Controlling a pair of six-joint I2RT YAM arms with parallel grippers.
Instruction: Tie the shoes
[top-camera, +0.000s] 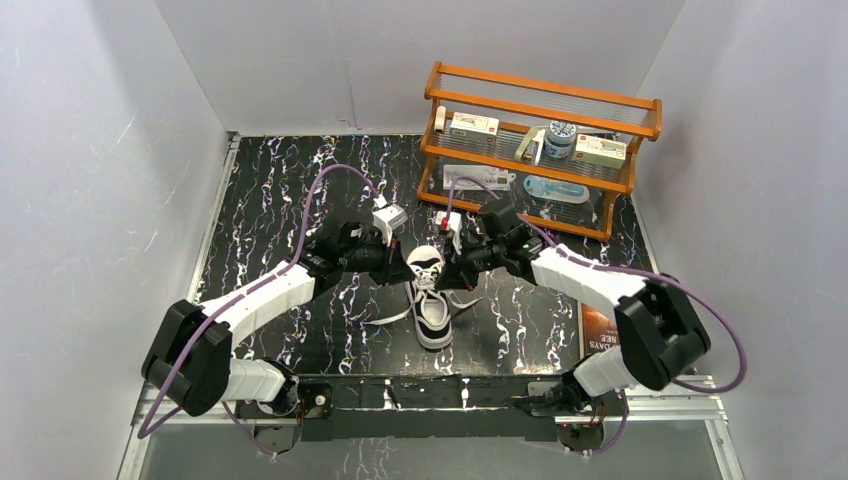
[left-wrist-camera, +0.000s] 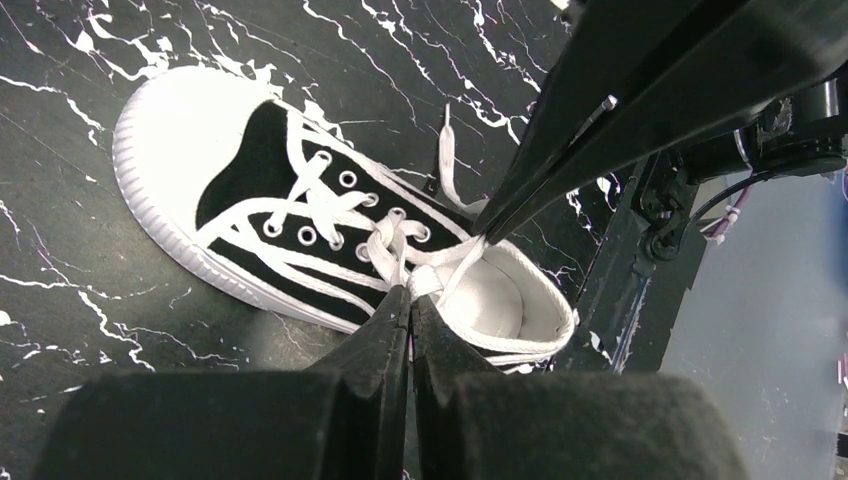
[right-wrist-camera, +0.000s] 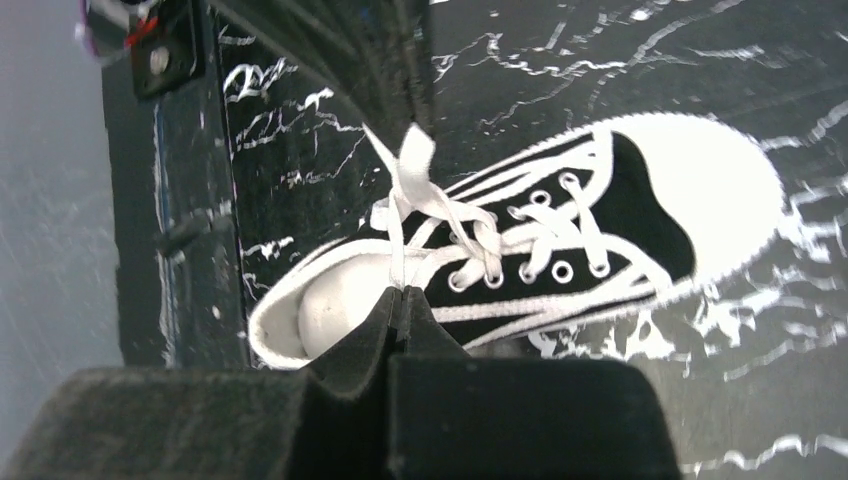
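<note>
Black marble-patterned table (top-camera: 280, 200), white-walled enclosure, is serving as the work surface; an orange wooden rack (top-camera: 540, 140) of small boxes is standing at the back, right of centre, behind the work.

Item: one black canvas sneaker (top-camera: 432, 310), white sole and toe cap, is lying upright on its sole at the table's centre, between the two arms.

Item: white laces (left-wrist-camera: 330, 205) are running crossed through the eyelets. Strands are rising from the top eyelets into both grippers, and loose ends are trailing on the table beside the shoe. Whether a knot is forming cannot be told.

Item: left gripper (left-wrist-camera: 411, 300), jaws pressed together, is pinching a lace strand just above the shoe's collar.

Item: right gripper (right-wrist-camera: 403, 300), jaws likewise together, is pinching another strand over the shoe's opening.

Hazards, as judged:
- The two sets of fingertips are working very near each other; crossing paths are risking a collision.
- An uneven pull is likely to drag or tip the light, unanchored shoe.
- Thin lace is apt to slip from narrow tips under tension.
- Trailing ends may be snagging under the sole.
</note>
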